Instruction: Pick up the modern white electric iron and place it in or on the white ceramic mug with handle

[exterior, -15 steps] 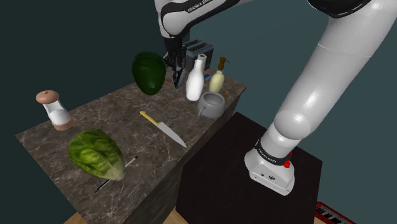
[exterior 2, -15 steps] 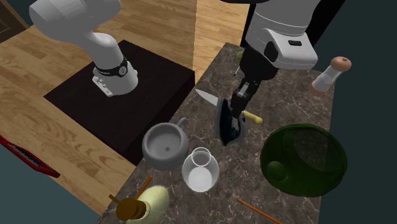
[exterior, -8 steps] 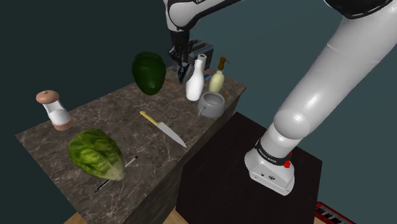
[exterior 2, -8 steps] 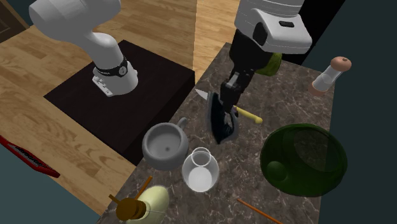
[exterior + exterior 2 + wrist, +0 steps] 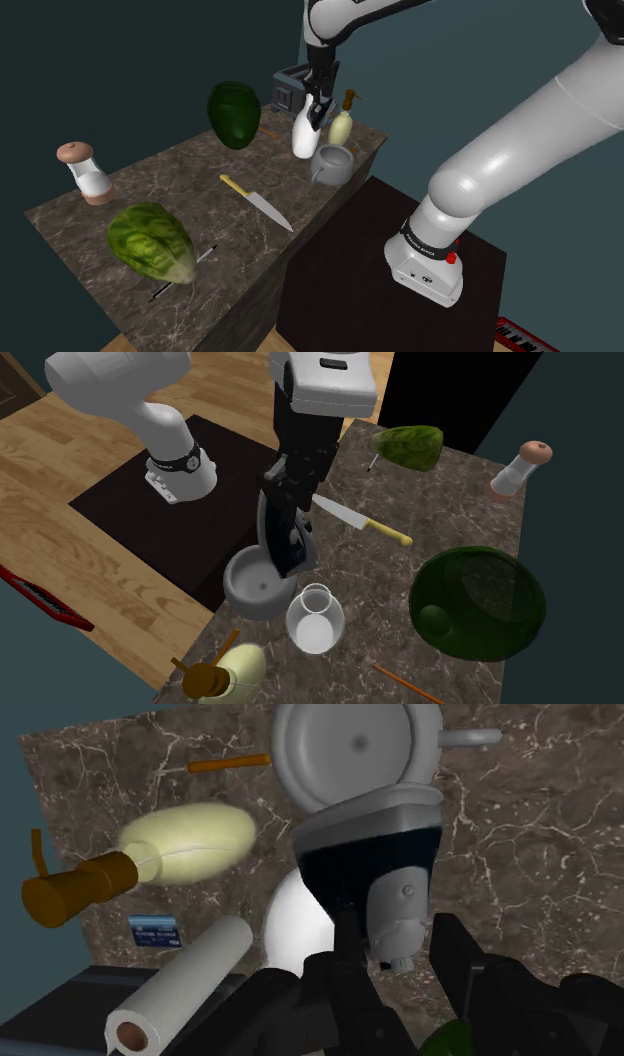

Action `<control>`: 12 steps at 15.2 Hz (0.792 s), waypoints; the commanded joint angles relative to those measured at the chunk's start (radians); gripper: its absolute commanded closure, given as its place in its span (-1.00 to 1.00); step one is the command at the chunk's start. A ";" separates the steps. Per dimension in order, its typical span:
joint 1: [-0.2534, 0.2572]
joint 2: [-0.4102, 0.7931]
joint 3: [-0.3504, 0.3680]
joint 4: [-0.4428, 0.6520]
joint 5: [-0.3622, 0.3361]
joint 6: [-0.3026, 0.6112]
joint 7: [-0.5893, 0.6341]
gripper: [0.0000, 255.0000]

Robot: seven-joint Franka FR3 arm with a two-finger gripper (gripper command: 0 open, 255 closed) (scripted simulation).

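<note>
**Iron clamped, hanging over mug**

End effector [image 5: 395, 932] is pinching the iron [image 5: 365, 844], with its fingers pressing on both sides of the narrow near end. The iron is hanging directly beyond the fingertips, off the bench [image 5: 520, 854]. Its long axis is running along the fingers and its broad end is pointing at the mug [image 5: 330, 739]. In the second exterior view its lower end is sitting over the mug rim. A small blue label [image 5: 158, 931] is lying beside the paper roll [image 5: 175, 994], its text unreadable.

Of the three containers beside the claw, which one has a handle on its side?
The grey mug; the white vase and yellow soap bottle have none.
</note>
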 commanded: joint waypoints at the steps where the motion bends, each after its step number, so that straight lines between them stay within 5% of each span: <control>1: -0.012 -0.071 -0.027 -0.052 0.001 -0.008 -0.044 1.00; 3: -0.025 -0.145 -0.058 -0.103 -0.003 -0.020 -0.091 1.00; 12: -0.031 -0.097 -0.057 -0.186 -0.025 0.107 -0.054 1.00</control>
